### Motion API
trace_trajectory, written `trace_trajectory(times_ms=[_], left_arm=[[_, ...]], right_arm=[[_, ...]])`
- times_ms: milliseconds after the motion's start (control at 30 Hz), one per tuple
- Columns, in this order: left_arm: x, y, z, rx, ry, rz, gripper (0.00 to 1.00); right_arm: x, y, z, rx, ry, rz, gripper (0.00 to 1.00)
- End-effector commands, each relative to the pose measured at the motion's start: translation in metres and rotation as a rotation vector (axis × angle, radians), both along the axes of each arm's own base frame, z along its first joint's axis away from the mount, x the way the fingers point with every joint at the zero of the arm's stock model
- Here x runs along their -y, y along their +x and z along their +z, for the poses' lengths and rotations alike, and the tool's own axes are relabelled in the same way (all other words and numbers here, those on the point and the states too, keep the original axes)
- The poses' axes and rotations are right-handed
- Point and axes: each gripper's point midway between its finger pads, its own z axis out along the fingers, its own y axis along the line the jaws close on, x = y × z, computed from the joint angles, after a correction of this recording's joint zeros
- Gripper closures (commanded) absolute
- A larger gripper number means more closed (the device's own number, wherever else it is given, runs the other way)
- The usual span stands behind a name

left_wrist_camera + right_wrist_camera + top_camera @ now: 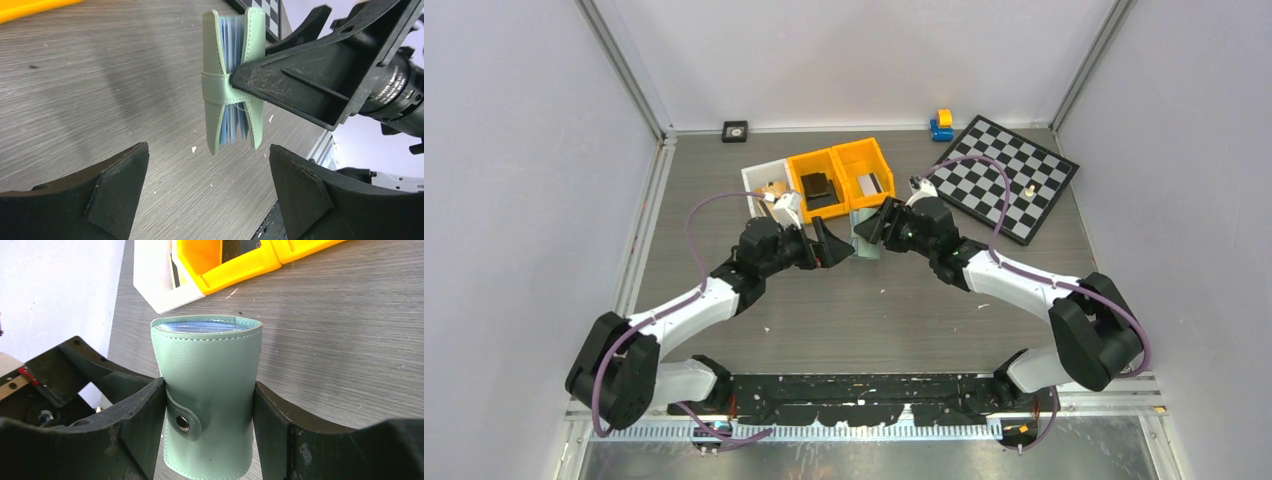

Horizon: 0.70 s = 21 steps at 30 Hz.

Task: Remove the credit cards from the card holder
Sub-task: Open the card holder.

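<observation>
Card holder (207, 365): strap (182, 422) snapped, pinched across its width by right gripper (208, 390); spread left gripper (207, 147) faces its open edge, just short.

Matt stitched leather-look card holder (215, 370), glossy blue sleeves (232, 45), wood-grain table (100, 90)

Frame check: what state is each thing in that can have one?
card holder: folded shut, strap wrapped round it.
right gripper: shut on the card holder.
left gripper: open, empty, facing the card holder.
checkerboard: unfolded, lying flat.
</observation>
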Motion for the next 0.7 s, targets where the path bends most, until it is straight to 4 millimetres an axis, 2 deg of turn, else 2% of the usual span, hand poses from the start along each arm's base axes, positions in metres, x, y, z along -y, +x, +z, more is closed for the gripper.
trace_trajectory(times_ms=[0, 233, 367, 433, 600, 667], left_arm=[[0.027, -0.001, 0.024, 0.088, -0.026, -0.127, 0.08], [0.041, -0.003, 0.018, 0.092, 0.012, -0.173, 0.08], [0.041, 0.001, 0.012, 0.072, 0.025, -0.165, 0.13], [0.043, 0.002, 0.011, 0.065, 0.028, -0.168, 0.24], [0.045, 0.003, 0.008, 0.051, 0.030, -0.170, 0.58], [0.044, 0.004, 0.009, 0.053, 0.031, -0.168, 0.79]], right_arm=[[-0.003, 0.008, 0.040, 0.115, 0.077, -0.004, 0.36], [-0.012, 0.004, 0.043, 0.101, 0.116, 0.042, 0.36], [-0.019, -0.001, 0.042, 0.087, 0.144, 0.080, 0.33], [-0.023, -0.001, 0.042, 0.077, 0.160, 0.092, 0.32], [-0.026, -0.001, 0.035, 0.059, 0.161, 0.104, 0.24], [-0.026, -0.002, 0.036, 0.062, 0.162, 0.107, 0.18]])
